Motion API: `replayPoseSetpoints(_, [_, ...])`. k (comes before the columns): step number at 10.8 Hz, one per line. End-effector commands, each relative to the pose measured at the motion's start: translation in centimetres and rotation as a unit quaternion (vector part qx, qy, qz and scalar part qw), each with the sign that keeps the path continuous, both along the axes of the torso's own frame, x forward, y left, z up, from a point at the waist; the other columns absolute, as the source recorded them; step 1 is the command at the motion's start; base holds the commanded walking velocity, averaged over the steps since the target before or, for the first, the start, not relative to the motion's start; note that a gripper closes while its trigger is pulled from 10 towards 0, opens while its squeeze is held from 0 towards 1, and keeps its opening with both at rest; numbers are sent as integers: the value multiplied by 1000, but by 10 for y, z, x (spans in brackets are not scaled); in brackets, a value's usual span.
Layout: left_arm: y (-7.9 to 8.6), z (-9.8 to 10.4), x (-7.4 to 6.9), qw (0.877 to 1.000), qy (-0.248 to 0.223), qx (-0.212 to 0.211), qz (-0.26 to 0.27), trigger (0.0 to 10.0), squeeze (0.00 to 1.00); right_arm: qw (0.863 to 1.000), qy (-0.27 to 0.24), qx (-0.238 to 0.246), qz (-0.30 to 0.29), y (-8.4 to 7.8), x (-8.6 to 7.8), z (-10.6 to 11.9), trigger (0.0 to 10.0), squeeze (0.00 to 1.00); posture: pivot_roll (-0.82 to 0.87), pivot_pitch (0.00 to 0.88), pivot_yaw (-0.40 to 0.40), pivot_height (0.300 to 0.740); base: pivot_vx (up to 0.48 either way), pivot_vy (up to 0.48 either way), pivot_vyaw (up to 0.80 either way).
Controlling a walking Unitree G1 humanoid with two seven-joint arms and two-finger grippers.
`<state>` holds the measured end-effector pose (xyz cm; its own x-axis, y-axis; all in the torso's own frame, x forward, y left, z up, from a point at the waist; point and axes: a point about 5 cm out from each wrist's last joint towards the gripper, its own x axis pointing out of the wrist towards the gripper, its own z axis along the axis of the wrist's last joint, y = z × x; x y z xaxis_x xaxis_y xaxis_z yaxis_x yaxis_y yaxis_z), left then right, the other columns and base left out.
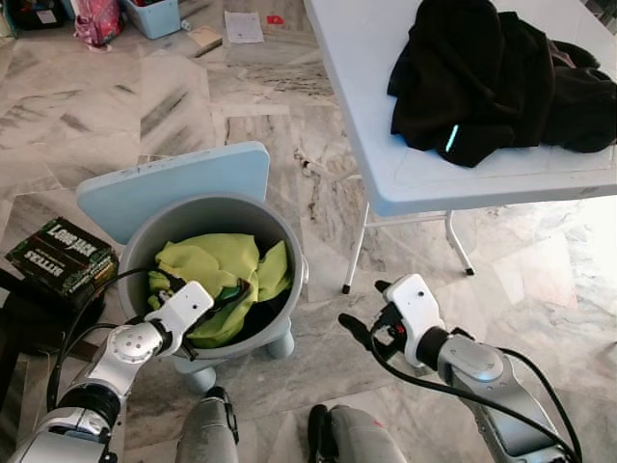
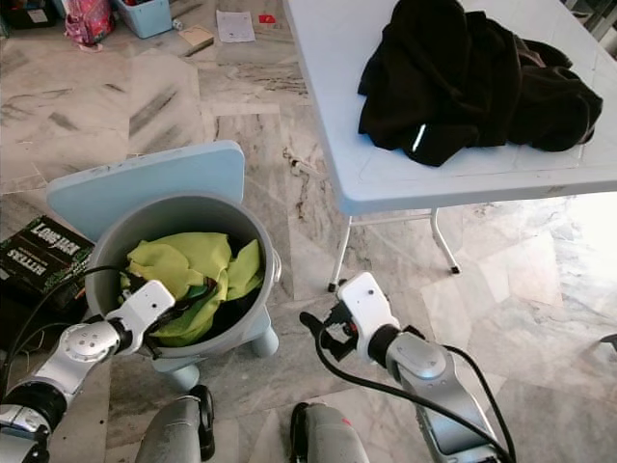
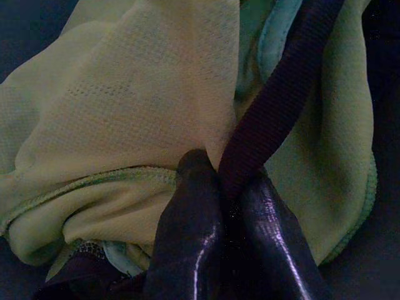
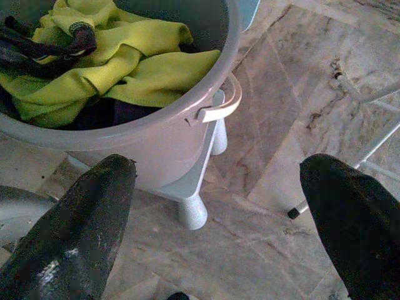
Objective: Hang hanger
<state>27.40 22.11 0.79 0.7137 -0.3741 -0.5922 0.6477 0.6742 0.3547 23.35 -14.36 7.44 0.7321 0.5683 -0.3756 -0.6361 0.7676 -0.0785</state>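
Inside grey bucket (image 1: pixel 280 241), left hand (image 3: pixel 228 206) pinching dark strap (image 3: pixel 281 94), yellow-green cloth (image 1: pixel 217 265)

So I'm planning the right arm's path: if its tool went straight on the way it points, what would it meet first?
Probably the grey plastic bucket holding the yellow-green cloth. The open right tool aims at its outer wall, with bare marble floor between; depth is uncertain.
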Motion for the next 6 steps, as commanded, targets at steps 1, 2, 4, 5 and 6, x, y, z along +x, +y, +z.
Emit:
replayPoseSetpoints(1, [5,-4,-6,1000,12,7,-6,0,0,1000,3,-2,-8,-3,-1,-2,10000,0,-111,210,-97,740,0,0,0])
replayPoseSetpoints(2, [12,1,-5,999,-6,31,-19,0,0,1000,2,-1,-8,-2,-1,-2,10000,0,-109,209,-95,740,0,0,0])
replayPoseSetpoints(4, [16,23,9,992,-61,83,-71,0,0,1000,0,2,-10,-1,0,-2,10000,0,-105,210,-90,740,0,0,0])
replayPoseSetpoints(5, [11,34,19,988,-84,91,-88,0,0,1000,0,2,-11,-1,0,-2,10000,0,-105,209,-89,740,0,0,0])
replayPoseSetpoints(6, [-3,52,34,977,-131,111,-129,0,0,1000,-1,3,-13,0,1,-2,10000,0,-107,205,-85,740,0,0,0])
